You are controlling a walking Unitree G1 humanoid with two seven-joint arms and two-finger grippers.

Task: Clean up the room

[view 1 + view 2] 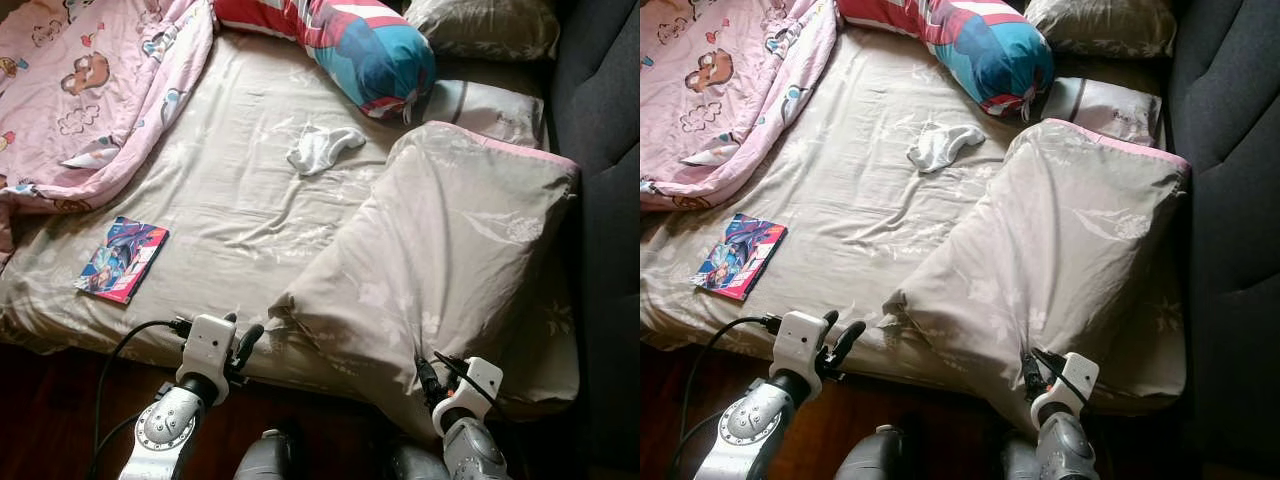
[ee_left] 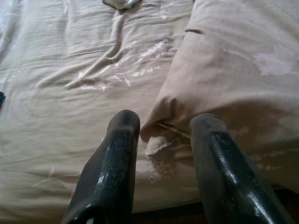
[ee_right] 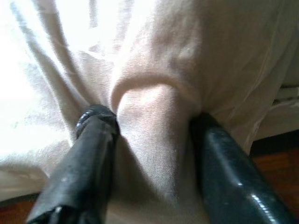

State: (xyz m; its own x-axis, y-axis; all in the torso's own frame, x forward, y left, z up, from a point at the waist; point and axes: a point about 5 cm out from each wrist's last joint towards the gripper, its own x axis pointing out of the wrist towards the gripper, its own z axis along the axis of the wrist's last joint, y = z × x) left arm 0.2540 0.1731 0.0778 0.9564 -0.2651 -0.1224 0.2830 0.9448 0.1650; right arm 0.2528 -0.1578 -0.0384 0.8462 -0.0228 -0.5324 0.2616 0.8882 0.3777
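Head views: the bed (image 1: pixel 230 200) carries a large beige pillow (image 1: pixel 440 250) along its foot edge toward the right corner, lying askew with one corner overhanging. The right gripper (image 1: pixel 432 378) is at that overhanging corner with cloth bunched around its fingers, evidently a hold for lifting or dragging the pillow. The left gripper (image 1: pixel 238 345) waits at the foot edge just beside the pillow's near corner, apart from it. A comic book (image 1: pixel 122 259) lies near the left foot corner, a white sock (image 1: pixel 322 148) mid-bed, a pink blanket (image 1: pixel 90 90) heaped at the left edge, and a striped bolster (image 1: pixel 350 40) at the head.

Left wrist view: the fingers (image 2: pixel 112 168) stand spread, gripping nothing, aimed at the pillow's corner on the sheet; likely positioned for a second hold.

Right wrist view: both fingers (image 3: pixel 88 154) are closed on a thick fold of pillow fabric (image 3: pixel 149 130).
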